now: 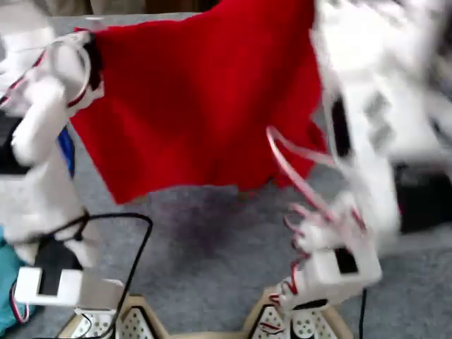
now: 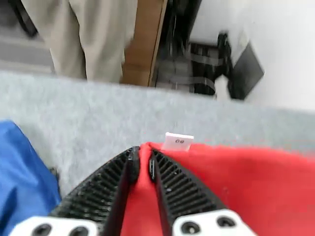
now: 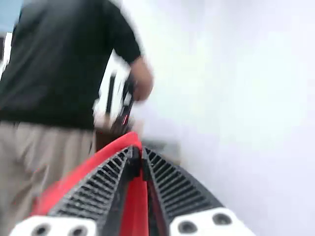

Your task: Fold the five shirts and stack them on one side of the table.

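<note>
While it's hanging spread out over the far side of the grey table (image 1: 212, 268), the red shirt (image 1: 205, 99) is pinched at both upper corners. Left gripper (image 2: 142, 160) is clamped tight on the edge right by a little white tag (image 2: 178, 141), and the right gripper (image 3: 138, 160) is squeezed closed on the other corner. A blue shirt (image 2: 19, 182) sits by the table's left edge, with something teal (image 1: 8, 282) at the near left corner

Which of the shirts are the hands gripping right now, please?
The red shirt: left hand and right hand both pinch it, while the blue shirt and teal shirt lie ungripped.
</note>
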